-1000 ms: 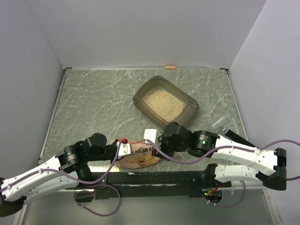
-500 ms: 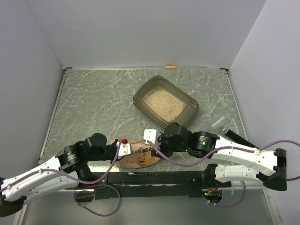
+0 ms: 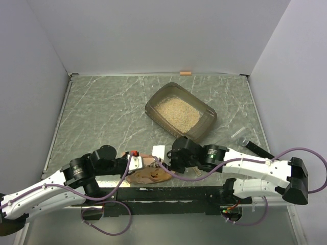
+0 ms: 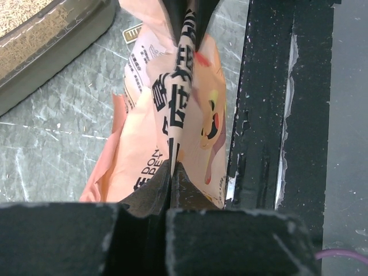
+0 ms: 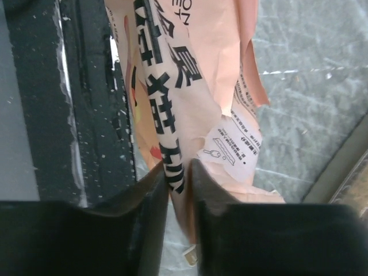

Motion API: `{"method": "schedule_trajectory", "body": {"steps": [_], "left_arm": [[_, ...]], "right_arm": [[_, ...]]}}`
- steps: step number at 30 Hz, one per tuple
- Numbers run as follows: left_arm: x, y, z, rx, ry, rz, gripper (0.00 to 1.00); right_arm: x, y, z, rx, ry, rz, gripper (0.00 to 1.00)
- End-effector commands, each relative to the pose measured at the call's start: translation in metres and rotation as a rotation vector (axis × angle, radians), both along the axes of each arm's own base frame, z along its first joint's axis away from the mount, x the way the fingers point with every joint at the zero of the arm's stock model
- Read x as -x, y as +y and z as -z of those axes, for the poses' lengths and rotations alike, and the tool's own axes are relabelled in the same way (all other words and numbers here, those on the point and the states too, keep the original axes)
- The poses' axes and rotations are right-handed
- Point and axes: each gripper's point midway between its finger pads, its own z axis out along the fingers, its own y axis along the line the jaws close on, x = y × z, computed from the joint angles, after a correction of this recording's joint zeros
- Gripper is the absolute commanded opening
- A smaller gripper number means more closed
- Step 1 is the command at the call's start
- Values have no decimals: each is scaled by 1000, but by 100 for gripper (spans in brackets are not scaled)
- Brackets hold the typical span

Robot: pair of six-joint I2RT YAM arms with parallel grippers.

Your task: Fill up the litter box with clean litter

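At the tabletop's [image 3: 102,112] near edge, left gripper [image 4: 171,167] and right gripper [image 5: 179,168] clamp the orange bag [image 4: 144,144], probably for lifting over the litter box [image 3: 204,126].

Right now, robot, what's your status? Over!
Left gripper shut on the orange bag. Right gripper shut on its other end. Litter box holds litter, apart from bag. Small tan strip lies between them.

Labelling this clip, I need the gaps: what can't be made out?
- Bag mouth and contents: top view, left pincer and right pincer overlap it; wrist views crop it.
- Litter box: left wrist, cut by the top edge.
- Tan strip at the far wall: top view, too small to identify.
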Motion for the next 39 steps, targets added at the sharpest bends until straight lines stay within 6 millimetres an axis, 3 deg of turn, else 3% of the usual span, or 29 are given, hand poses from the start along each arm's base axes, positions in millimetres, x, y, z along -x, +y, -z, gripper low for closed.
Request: {"method": "schedule_trajectory", "body": {"steps": [1, 5, 8, 10, 14, 19, 26, 31, 39], "left_arm": [[-2, -14, -51, 184, -82, 21, 16], [28, -21, -62, 232, -74, 205, 25], [42, -30, -53, 203, -25, 310, 37], [46, -35, -52, 183, 3, 350, 38], [38, -47, -25, 60, 75, 342, 38], [12, -50, -12, -2, 29, 214, 41], [6, -45, -32, 69, -31, 165, 35], [5, -44, -54, 140, -59, 145, 40], [-15, -47, -38, 68, -75, 67, 50]], "right_arm": [[6, -2, 9, 18, 25, -15, 0], [7, -6, 5, 7, 18, -11, 0], [4, -8, 3, 1, 5, 0, 0], [2, -8, 0, -7, -2, 6, 0], [1, -6, -5, -29, -11, 4, 0], [2, -9, -9, -57, -20, 4, 0], [5, -11, -14, -92, -27, -5, 0], [6, -10, -14, -88, -22, -10, 0], [8, -9, -14, -95, -14, -15, 0]]}}
